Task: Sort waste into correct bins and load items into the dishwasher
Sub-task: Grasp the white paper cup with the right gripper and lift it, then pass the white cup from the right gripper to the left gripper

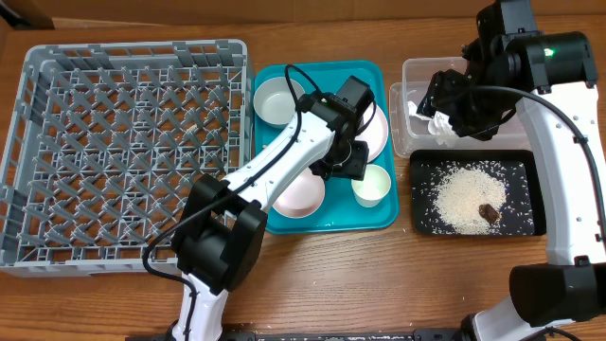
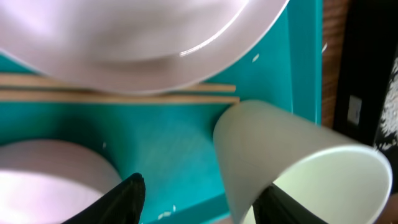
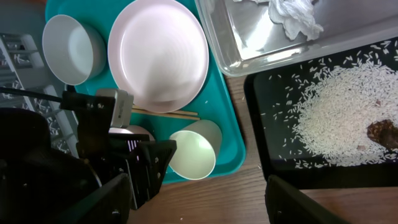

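Observation:
My left gripper (image 1: 348,163) (image 2: 200,202) is open and low over the teal tray. The small white cup (image 1: 371,185) (image 2: 298,162) has its near wall between the fingers. The pinkish bowl (image 1: 298,194) (image 2: 50,180) is beside it. The wooden chopsticks (image 2: 118,93) (image 3: 168,113) lie under the edge of the white plate (image 1: 381,133) (image 3: 158,53). The pale grey bowl (image 1: 275,99) stands at the tray's back. My right gripper (image 1: 453,106) (image 3: 199,202) is open and empty above the clear tub (image 1: 426,71), which holds the white tissue (image 1: 431,118) (image 3: 295,15). The black tray (image 1: 530,166) holds rice (image 1: 464,194) and the brown lump (image 1: 490,213). The red wrapper is out of view.
The grey dish rack (image 1: 142,47) stands empty at the left. The teal tray (image 1: 327,220) lies between the rack and the bins. A few rice grains lie on the teal tray. My left arm crosses the tray and hides part of the plate.

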